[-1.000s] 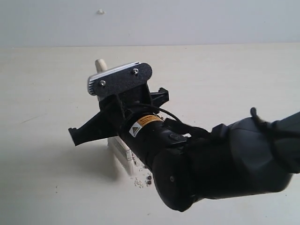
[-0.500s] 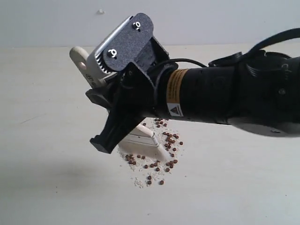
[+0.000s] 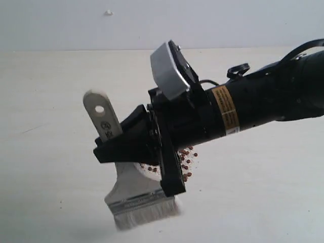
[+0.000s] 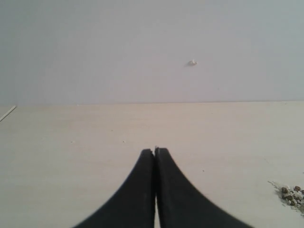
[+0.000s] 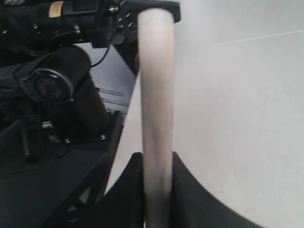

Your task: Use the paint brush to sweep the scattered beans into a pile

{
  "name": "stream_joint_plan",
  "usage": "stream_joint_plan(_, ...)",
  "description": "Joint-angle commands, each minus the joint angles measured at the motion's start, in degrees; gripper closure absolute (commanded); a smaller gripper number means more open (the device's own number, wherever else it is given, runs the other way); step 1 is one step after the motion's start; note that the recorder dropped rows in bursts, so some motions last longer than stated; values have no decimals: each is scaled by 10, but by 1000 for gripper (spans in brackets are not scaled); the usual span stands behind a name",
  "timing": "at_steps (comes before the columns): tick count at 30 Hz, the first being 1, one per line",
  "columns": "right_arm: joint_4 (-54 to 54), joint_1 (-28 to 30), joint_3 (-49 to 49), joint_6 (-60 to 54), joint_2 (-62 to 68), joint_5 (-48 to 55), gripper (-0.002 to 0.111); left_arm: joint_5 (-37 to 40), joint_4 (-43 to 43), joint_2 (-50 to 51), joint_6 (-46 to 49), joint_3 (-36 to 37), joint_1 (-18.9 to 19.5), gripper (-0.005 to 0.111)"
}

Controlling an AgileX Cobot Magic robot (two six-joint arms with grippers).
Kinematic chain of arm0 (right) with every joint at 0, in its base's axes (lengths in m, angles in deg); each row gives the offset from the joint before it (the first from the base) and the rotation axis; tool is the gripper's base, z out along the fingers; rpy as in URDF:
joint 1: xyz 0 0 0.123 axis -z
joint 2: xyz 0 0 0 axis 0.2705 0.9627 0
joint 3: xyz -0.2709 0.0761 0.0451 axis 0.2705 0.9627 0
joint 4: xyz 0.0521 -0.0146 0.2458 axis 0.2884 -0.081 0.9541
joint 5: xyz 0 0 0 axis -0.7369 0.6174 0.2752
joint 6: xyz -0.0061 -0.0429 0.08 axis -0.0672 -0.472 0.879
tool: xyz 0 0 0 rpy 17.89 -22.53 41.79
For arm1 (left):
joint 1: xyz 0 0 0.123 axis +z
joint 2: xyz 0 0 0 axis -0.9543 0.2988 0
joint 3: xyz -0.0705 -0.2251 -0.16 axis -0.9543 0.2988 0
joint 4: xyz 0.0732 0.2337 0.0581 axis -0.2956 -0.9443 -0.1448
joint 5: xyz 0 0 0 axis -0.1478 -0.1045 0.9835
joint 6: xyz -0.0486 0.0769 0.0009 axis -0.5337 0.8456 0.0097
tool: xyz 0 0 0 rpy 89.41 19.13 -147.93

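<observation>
My right gripper (image 3: 135,166) reaches in from the right and is shut on the paint brush (image 3: 137,195). The brush's pale handle (image 3: 101,119) points up and left, and its off-white bristles (image 3: 147,215) hang down near the table's front. The reddish-brown beans (image 3: 186,163) and white grains show just behind the gripper, mostly hidden by it. The right wrist view has the handle (image 5: 156,95) clamped between the black fingers of that gripper (image 5: 156,164). My left gripper (image 4: 155,152) is shut on nothing above bare table, with a few beans (image 4: 292,194) far off to one side.
The pale table (image 3: 50,101) runs back to a grey wall bearing a small white mark (image 3: 108,12). In the right wrist view, black robot hardware (image 5: 52,85) stands beyond the table's edge. My left arm is out of the exterior view.
The right arm has rolled and swung the brush: its head left the spread beans and now hangs lower and nearer the front. The beans, plain to see half a second ago, are mostly covered.
</observation>
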Motion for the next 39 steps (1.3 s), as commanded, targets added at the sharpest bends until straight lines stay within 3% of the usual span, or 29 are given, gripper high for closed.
stream_joint_plan(1, -1, 15, 15, -52, 50, -68, 108, -1, 5, -3, -4, 0, 0, 107)
stream_joint_plan(8, 4, 28, 15, -89, 126, -68, 108, -1, 5, -3, -4, 0, 0, 107)
stream_joint_plan(18, 13, 105, 15, -117, 142, -68, 108, -1, 5, -3, -4, 0, 0, 107)
stream_joint_plan(28, 59, 106, -2, -178, 173, -68, 108, -1, 5, -3, -4, 0, 0, 107)
stream_joint_plan(39, 61, 106, -114, -149, 235, -68, 108, -1, 5, -3, -4, 0, 0, 107)
